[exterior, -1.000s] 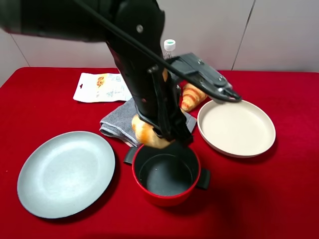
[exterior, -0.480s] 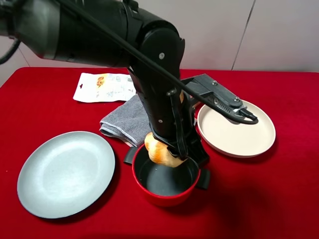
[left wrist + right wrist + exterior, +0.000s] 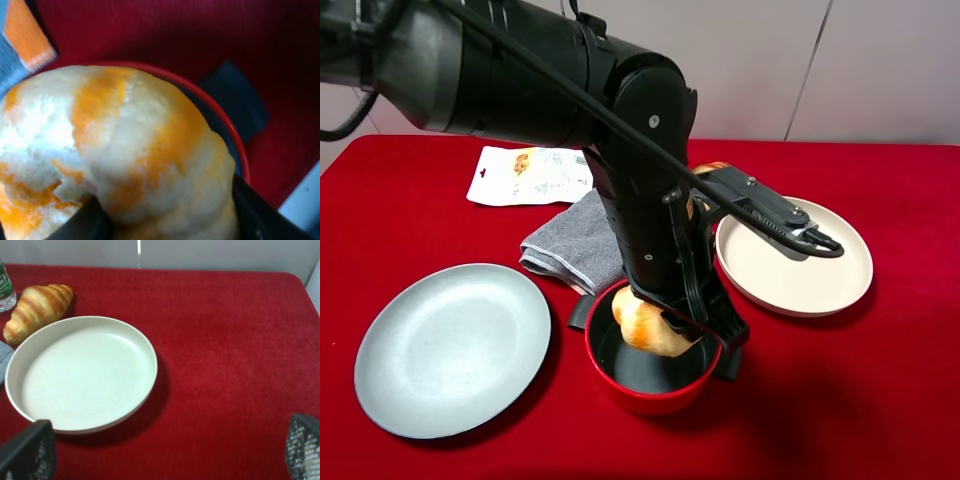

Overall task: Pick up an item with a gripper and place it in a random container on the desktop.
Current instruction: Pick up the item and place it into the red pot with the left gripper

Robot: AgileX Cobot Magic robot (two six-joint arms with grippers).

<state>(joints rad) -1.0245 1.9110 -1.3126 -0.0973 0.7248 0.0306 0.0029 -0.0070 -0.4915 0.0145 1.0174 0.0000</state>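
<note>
I see the red tabletop (image 3: pixel 880 400) under everything. The thick black left arm (image 3: pixel 620 130) reaches down over its middle. A flat grey plate (image 3: pixel 450 345) lies at the left and a cream shallow dish (image 3: pixel 795 260) at the right. The red pot (image 3: pixel 650 395) stands between them, nearer to the camera. A grey towel (image 3: pixel 570 245) lies just behind the pot. The left gripper (image 3: pixel 165 220) has its jaws clenched on the bread roll (image 3: pixel 648 325). The roll hangs in the mouth of the pot, close to its far rim; I cannot tell if it touches the bottom. The right gripper (image 3: pixel 165 455) has its jaws spread wide above the tabletop, near the dish. A croissant (image 3: pixel 37 307) lies just beside the dish.
</note>
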